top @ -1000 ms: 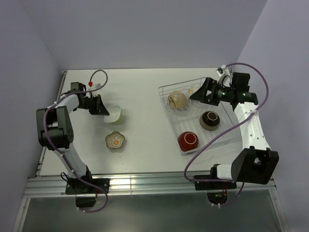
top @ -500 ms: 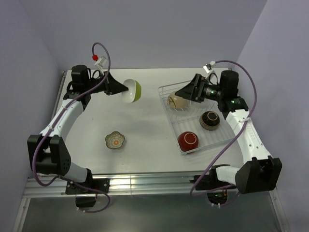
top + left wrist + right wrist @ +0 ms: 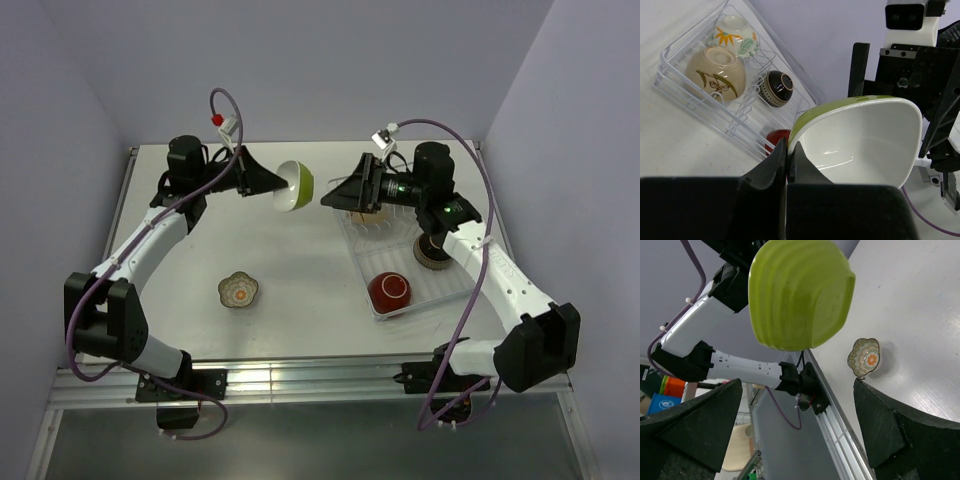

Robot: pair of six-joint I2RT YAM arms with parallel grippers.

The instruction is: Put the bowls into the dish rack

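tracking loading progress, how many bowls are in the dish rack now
4 in the dish rack: orange-flowered cream bowl and tan bowl at the far end, dark brown bowl mid-rack, red bowl at the near end. Parts are blocked in each view; another could hide.

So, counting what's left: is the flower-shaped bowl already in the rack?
No, the flower-shaped bowl sits on the table, left of the dish rack.

Dish rack at right, seemingly four bowls inside; flower-shaped bowl leftward; held bowl aloft between them
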